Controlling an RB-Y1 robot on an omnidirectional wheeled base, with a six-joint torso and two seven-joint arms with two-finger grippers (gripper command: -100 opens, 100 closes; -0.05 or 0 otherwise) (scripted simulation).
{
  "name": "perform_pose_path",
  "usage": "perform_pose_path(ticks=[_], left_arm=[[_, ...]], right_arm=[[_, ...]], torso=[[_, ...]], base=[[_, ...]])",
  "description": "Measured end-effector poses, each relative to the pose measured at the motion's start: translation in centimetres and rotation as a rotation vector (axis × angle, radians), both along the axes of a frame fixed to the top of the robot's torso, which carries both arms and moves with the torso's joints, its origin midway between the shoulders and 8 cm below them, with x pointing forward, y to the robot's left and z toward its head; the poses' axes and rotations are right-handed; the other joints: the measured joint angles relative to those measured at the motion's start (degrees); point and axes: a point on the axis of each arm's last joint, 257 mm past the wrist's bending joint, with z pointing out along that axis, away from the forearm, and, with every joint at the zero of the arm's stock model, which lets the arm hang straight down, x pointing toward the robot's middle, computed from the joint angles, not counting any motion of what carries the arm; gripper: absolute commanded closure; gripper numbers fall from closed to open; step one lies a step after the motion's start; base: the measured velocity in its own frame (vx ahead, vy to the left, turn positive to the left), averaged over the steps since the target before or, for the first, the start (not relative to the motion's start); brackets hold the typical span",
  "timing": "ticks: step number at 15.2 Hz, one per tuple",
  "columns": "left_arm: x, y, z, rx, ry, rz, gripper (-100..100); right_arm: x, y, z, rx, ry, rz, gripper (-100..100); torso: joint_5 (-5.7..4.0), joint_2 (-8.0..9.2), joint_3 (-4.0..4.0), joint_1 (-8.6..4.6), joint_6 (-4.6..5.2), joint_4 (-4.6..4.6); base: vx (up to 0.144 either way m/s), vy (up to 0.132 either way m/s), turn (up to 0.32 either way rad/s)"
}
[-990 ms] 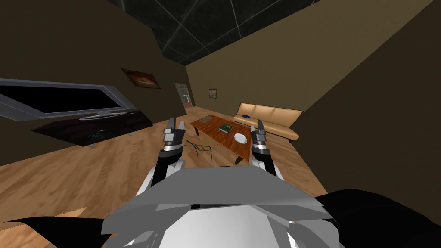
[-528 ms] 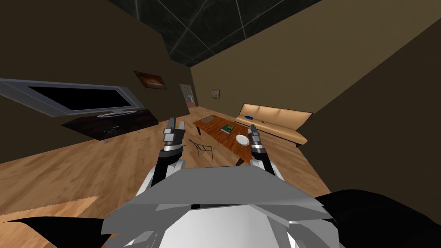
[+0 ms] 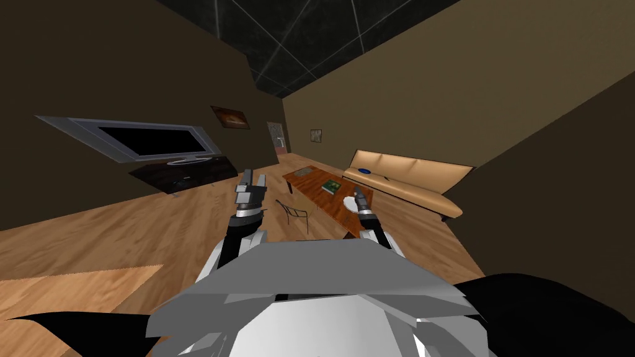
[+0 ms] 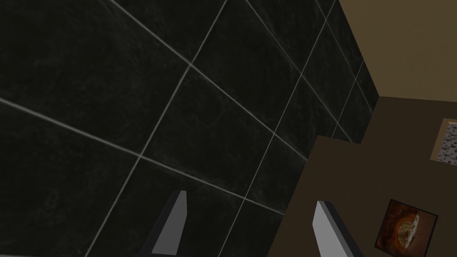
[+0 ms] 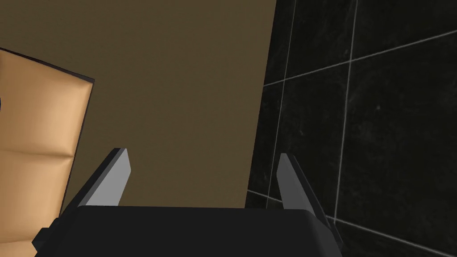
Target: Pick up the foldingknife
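Note:
A brown coffee table (image 3: 312, 185) stands ahead of me in the head view. On it lie a green book (image 3: 332, 186), a white plate (image 3: 347, 201) and a flat grey thing (image 3: 302, 173) at its far end. These items are too small to tell which is a folding knife. My left gripper (image 3: 254, 180) is raised to the left of the table, open and empty (image 4: 247, 223). My right gripper (image 3: 358, 195) is raised in front of the plate, also open and empty (image 5: 201, 178).
A tan sofa (image 3: 403, 176) with a small blue thing (image 3: 364, 171) on it lines the right wall behind the table. A wire chair (image 3: 293, 212) stands near the table's left side. A television (image 3: 149, 139) on a dark stand (image 3: 186, 172) lines the left wall.
The whole head view has shifted: television, table and sofa slid right in the picture, so I have turned. My right gripper moved inward and now overlaps the plate. The left arm held still.

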Motion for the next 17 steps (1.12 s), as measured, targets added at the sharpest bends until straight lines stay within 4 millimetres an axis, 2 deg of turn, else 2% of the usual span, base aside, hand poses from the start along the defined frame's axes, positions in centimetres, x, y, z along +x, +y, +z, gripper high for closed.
perform_pose_path(ticks=[10, 13, 17], left_arm=[[0.0, 0.0, 0.0, 0.000, 0.000, 0.000, 0], [0.0, 0.0, 0.0, 0.000, 0.000, 0.000, 0], [0.0, 0.0, 0.0, 0.000, 0.000, 0.000, 0]], right_arm=[[1.4, -3.8, -11.1, -0.057, 0.283, -0.074, -100], [1.3, -5.6, -15.0, -0.074, 0.383, -0.101, -100], [0.8, -7.0, -18.9, -0.093, 0.496, -0.129, -100]], torso=[[0.00, 0.00, 0.00, 0.01, -0.03, 0.00], [-0.01, -0.04, -0.02, -0.02, 0.00, -0.01], [0.00, -0.02, -0.01, 0.00, -0.01, 0.00]], base=[[0.029, -0.016, 0.136], [0.033, -0.021, 0.112], [0.029, -0.019, 0.151]])
